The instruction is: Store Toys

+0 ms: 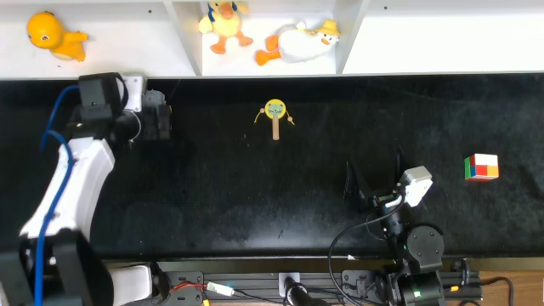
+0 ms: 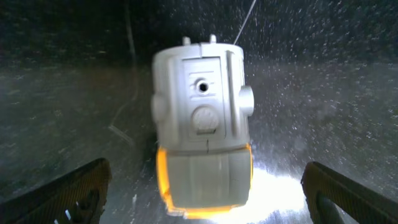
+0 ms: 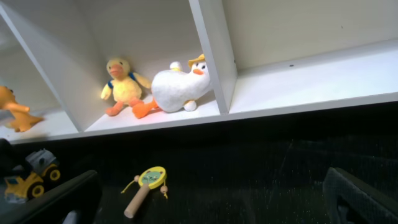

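A grey and yellow toy truck (image 2: 202, 130) stands on the black table. My left gripper (image 2: 205, 168) is open just above it, one finger on each side and neither touching. In the top view the left gripper (image 1: 157, 117) is at the back left, close to the white shelf (image 1: 272, 75). The right wrist view shows the truck (image 3: 34, 169) too. A yellow rattle drum (image 1: 274, 115) with a wooden handle lies at the back middle. A colour cube (image 1: 482, 167) sits at the right. My right gripper (image 1: 374, 180) stands open near the front, holding nothing.
The shelf's compartments hold a yellow rubber duck (image 1: 53, 36), a yellow plush duck (image 1: 225, 24) and a white plush goose (image 1: 302, 42). The rightmost compartment (image 3: 311, 74) is bare. Cables (image 1: 255, 289) run along the table's front edge.
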Robot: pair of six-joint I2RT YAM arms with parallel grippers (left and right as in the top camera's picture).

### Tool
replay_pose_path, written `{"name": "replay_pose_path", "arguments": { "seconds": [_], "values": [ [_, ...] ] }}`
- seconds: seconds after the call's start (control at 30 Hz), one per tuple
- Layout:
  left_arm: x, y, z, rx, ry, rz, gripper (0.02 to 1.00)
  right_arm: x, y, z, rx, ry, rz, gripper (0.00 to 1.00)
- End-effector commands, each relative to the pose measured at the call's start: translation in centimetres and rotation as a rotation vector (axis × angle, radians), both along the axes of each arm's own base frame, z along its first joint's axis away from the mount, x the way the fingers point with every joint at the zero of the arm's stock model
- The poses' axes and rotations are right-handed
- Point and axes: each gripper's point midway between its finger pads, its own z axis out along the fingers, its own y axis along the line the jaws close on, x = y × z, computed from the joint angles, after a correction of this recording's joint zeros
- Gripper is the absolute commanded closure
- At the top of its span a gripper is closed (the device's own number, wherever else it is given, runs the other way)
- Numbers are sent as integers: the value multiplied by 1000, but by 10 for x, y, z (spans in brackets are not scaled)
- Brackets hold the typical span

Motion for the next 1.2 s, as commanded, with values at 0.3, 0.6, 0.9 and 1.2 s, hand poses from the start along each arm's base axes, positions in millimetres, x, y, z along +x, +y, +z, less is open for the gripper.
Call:
{"name": "replay_pose_path", "arguments": {
  "seconds": [0.3,0.6,0.9,1.2],
  "values": [
    [16,9,-30,48,13,40,187,0,0,-3,0,-1,-1,5],
    [24,9,-32,46,-7,48,610,0,0,-3,0,-1,-1,5],
    [21,9,-14,22,-6,87,702,0,0,-3,1,-1,-1,5],
    [22,3,86,89,-253,89,739,0,0,-3,0,-1,-1,5]
  ]
}}
